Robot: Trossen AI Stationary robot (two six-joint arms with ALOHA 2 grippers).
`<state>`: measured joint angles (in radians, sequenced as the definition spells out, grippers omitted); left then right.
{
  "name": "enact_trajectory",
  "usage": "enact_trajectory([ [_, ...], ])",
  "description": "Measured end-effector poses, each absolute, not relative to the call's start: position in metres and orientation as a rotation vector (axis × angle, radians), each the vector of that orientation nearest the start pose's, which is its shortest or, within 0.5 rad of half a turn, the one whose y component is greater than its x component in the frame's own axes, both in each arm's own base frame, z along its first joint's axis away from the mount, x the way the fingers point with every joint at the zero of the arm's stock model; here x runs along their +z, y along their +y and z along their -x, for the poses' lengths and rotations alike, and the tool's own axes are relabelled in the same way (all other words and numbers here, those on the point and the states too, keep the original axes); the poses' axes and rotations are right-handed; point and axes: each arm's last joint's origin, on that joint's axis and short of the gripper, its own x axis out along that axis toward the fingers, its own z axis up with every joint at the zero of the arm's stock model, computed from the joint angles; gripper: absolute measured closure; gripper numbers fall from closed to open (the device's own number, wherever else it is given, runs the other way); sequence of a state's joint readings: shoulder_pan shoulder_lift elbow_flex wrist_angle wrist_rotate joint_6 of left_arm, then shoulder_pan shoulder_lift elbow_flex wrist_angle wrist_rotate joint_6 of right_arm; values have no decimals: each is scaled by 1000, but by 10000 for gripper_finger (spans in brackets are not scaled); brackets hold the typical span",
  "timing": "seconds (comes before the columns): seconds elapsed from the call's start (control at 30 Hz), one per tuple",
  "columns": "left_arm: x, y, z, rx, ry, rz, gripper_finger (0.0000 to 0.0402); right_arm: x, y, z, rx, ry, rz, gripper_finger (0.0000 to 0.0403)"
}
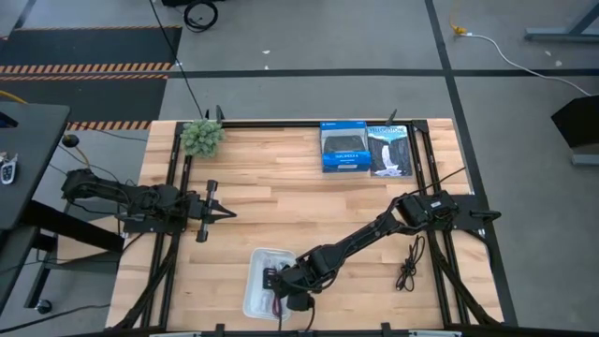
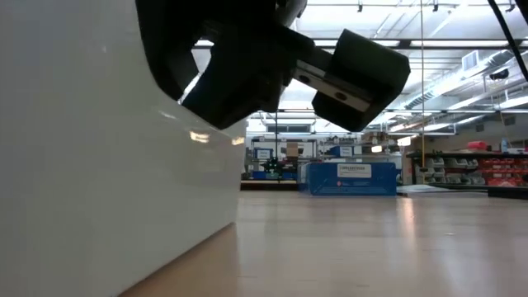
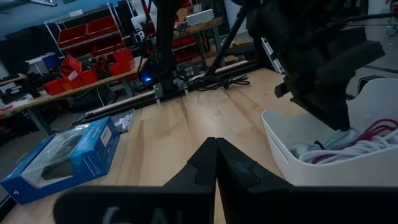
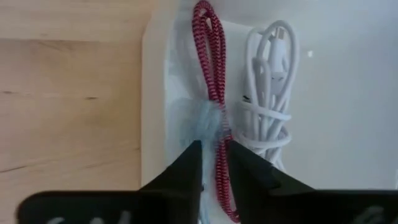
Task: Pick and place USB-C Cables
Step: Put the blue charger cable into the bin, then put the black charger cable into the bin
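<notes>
A white rectangular tray (image 1: 253,292) sits near the table's near edge. In it lie a dark red cable (image 4: 208,56) and a coiled white cable (image 4: 268,118). My right gripper (image 4: 213,152) hangs over the tray's left part, pointing down, fingers nearly closed on a pale blue-grey cable (image 4: 204,121). The black cable (image 1: 409,267) lies coiled on the wood at the right. My left gripper (image 1: 229,213) waits shut above the table's left side. My right gripper has the pale blue-grey cable's bunched part (image 4: 205,127) between its two open fingertips, coming from above and pointing down into the tray. The bundle sits low in the tray, against the dark red cable, which runs along the gap under the fingers.
Two product boxes (image 1: 344,147) (image 1: 389,150) lie at the far edge, and a green fuzzy plant (image 1: 202,137) stands at the far left corner. Bare wood stretches between the tray and the boxes. The tray's white wall (image 2: 99,165) fills the left of the low view.
</notes>
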<state>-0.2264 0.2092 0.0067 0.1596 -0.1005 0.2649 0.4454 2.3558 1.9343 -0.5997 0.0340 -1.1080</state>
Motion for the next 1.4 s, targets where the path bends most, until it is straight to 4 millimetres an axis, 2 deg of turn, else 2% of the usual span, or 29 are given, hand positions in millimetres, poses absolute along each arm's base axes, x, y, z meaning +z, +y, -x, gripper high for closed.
enact_trajectory([
  [0.17, 164, -22, -108, -131, 25, -271, 390, 163, 219, -456, 862, 718, 1266, 280],
  [0.27, 164, -22, -108, -131, 25, -272, 390, 169, 222, -456, 837, 709, 1282, 268],
  [0.47, 164, -22, -108, -130, 26, -272, 390, 202, 229, -457, 773, 648, 1261, 267],
  [0.63, 164, -22, -108, -131, 25, -272, 390, 234, 229, -447, 694, 659, 1116, 267],
  [0.8, 164, -22, -108, -130, 25, -271, 390, 266, 225, -420, 728, 766, 951, 268],
  [0.93, 164, -22, -108, -131, 25, -272, 390, 277, 220, -394, 786, 943, 815, 268],
  [1.13, 164, -22, -108, -131, 25, -272, 390, 280, 216, -361, 890, 1228, 695, 268],
  [1.27, 164, -22, -108, -130, 25, -271, 390, 275, 223, -345, 922, 1338, 671, 270],
  [1.4, 164, -22, -108, -131, 25, -272, 390, 272, 231, -320, 945, 1427, 688, 275],
])
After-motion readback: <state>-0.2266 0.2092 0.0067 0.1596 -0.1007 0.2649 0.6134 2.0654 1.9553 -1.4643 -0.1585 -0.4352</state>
